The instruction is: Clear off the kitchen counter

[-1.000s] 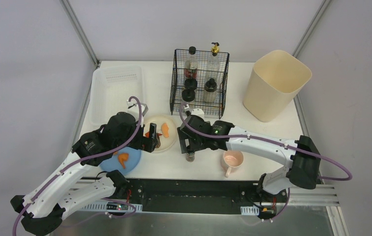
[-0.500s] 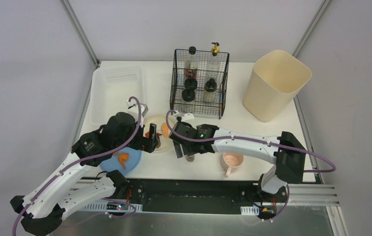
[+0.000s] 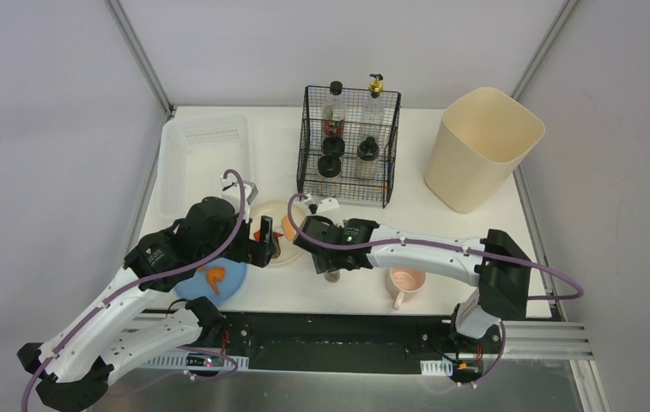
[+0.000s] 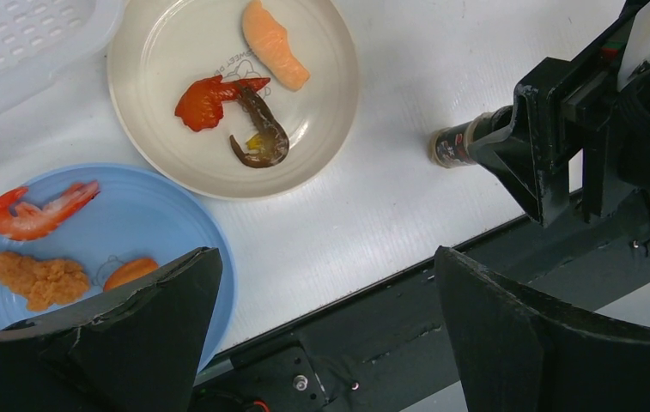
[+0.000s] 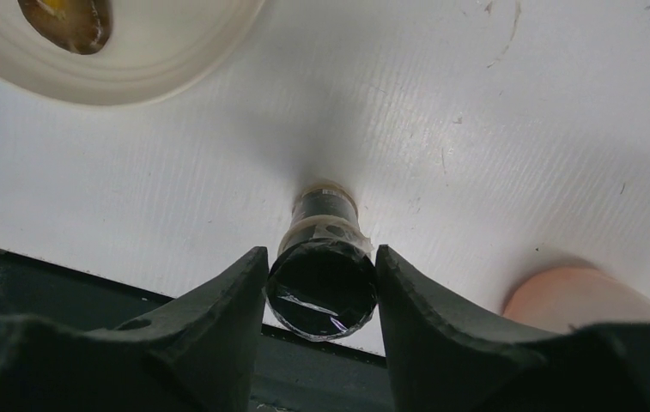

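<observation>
Faint print on the cream plate (image 4: 158,69), illegible

Tray (image 3: 205,163) sat far left on counter (image 3: 274,159), rack (image 3: 312,137) holding bottles (image 3: 368,150) right of it, bin (image 3: 482,146) far right. Front plate (image 4: 162,223) near left, rear plate (image 4: 321,112) behind-right, small bottle (image 4: 454,146) then mug (image 3: 407,280) further right.

Open table (image 3: 420,210) lies between wire basket (image 3: 349,142) and pink cup (image 3: 406,281); nearer the front, cream plate (image 3: 280,209), spice bottle (image 5: 321,292) and cup leave narrow gaps
</observation>
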